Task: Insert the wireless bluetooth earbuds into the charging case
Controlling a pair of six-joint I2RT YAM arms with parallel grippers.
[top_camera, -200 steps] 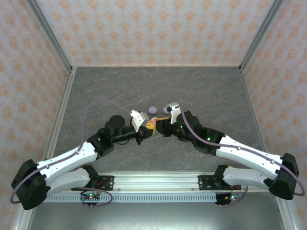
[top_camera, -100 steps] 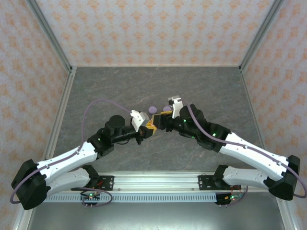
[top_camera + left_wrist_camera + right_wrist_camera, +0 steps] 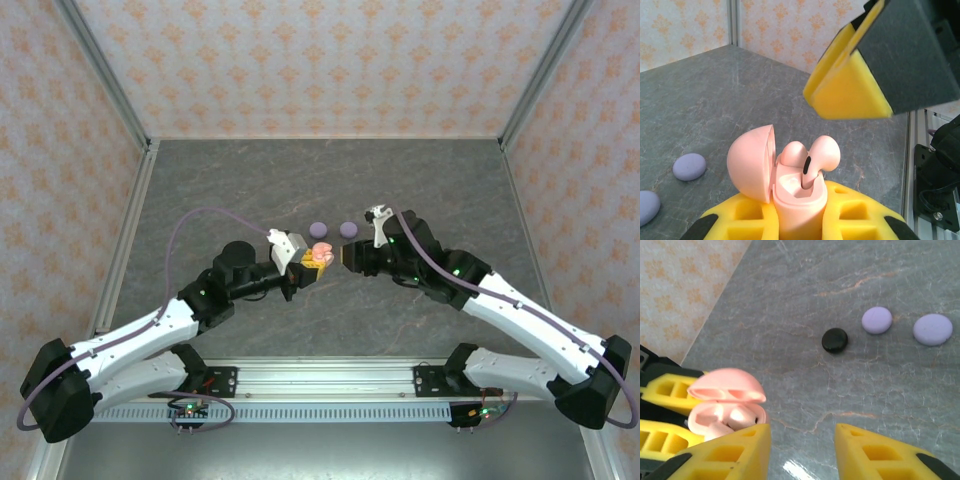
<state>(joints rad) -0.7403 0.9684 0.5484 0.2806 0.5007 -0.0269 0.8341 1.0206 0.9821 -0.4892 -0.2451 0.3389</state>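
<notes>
Earbuds (image 3: 827,152), two pale pink ones, are sitting side by side in the wells of the pink charging case (image 3: 795,200). Their heads are poking above the rim, and the one with the dark slot seems to be riding a little high, so it may not be fully seated. The lid (image 3: 750,162) is standing open to one side. The left tool (image 3: 305,262) is gripping the case by its lower body between yellow pads and holding it over the middle of the tabletop (image 3: 200,200).

The right tool (image 3: 350,255) is backing away toward the right edge. A second ago it was pressed in against the case; now its fingers are hanging parted with nothing between them, and the pink of the case is showing freely from above. That suggests an earbud has just been delivered, leaving a check of the seating and the lid closing.

Toward the far edge, two lavender discs (image 3: 876,320) (image 3: 932,329) and a black disc (image 3: 834,340) are lying close together on the tabletop.

No brand, label or writing is showing legibly on anything.
</notes>
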